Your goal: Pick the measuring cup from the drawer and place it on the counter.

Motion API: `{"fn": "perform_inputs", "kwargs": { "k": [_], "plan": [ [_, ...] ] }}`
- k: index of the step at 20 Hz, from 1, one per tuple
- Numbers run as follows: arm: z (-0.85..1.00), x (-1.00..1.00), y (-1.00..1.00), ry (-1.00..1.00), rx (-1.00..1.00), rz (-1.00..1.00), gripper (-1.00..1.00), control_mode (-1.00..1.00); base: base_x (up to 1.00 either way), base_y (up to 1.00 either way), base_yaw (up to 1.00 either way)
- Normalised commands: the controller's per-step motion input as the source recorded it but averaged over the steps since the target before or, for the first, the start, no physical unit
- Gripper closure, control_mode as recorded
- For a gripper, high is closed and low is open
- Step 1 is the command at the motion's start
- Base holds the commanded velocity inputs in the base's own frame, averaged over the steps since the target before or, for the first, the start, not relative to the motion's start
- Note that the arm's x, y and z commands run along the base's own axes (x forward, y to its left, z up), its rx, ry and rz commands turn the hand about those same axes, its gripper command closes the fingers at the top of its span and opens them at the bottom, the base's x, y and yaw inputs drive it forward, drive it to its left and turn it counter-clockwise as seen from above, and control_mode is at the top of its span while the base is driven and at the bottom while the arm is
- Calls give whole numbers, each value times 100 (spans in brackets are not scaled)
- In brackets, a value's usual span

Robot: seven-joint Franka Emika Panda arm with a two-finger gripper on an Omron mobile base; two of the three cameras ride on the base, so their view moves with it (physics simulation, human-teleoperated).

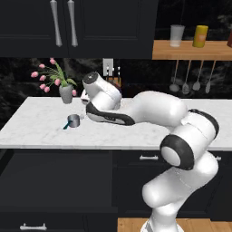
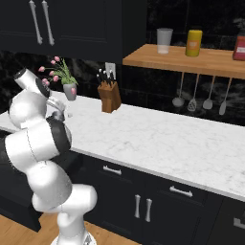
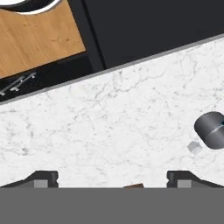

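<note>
The gripper (image 3: 112,178) has its 2 fingertips spread wide apart, holding nothing above the counter (image 3: 109,127); the measuring cup (image 3: 211,130) lies free just off to 1 side.

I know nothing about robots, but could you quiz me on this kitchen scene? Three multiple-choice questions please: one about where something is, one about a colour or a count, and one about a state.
1. Where is the measuring cup?
A. In the open drawer
B. On the counter, in front of the flower vase
C. On the wooden shelf

2. How many utensils hang under the wooden shelf?
A. Two
B. Four
C. Six

3. How does the gripper stand?
A. Open, holding nothing
B. Shut on the measuring cup
C. Shut on a knife

Answers:
1. B: the left base view shows the cup resting on the white marble, nearer the front edge than the vase.
2. B: four ladles and spoons hang in a row in both base views.
3. A: the hand view shows the two fingertips far apart with bare marble between them, the cup off to one side.
</note>
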Motion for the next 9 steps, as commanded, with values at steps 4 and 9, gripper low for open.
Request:
{"fn": "perform_inputs", "kwargs": {
  "k": [4, 9],
  "plan": [
    [100, -100, -100, -12, 0, 0, -100, -100, 0, 0, 0],
    [100, -100, -96, -16, 3, 0, -100, -100, 0, 0, 0]
  ]
}}
